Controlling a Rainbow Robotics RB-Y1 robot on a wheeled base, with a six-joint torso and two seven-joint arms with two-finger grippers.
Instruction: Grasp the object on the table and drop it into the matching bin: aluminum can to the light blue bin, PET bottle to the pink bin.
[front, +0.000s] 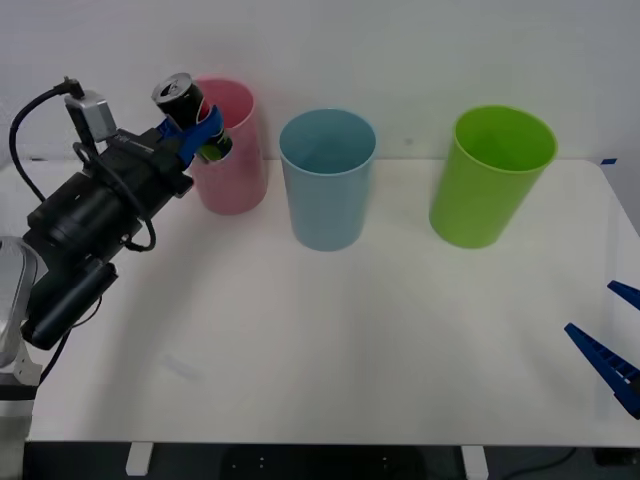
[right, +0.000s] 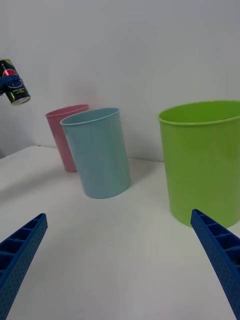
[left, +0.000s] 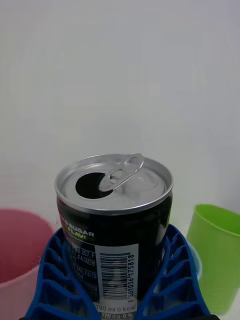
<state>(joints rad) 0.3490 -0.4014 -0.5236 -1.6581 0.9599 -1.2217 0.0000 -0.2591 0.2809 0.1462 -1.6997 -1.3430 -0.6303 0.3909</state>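
Holding the aluminum can (left: 114, 220) mid-body in the left gripper (front: 197, 133) by the pink bin (front: 232, 150) near the bench (front: 330, 340) far-left edge, light, thin-walled, slippery, likely empty, right gripper (right: 120, 265) spread wide, idle.

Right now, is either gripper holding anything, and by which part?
The left gripper grips the aluminum can around its lower body; the open right gripper holds nothing.

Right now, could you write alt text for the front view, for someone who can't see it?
The left claw holds a black aluminum can raised near the pink bin. Light blue bin and lime green bin stand beside it on the white table.
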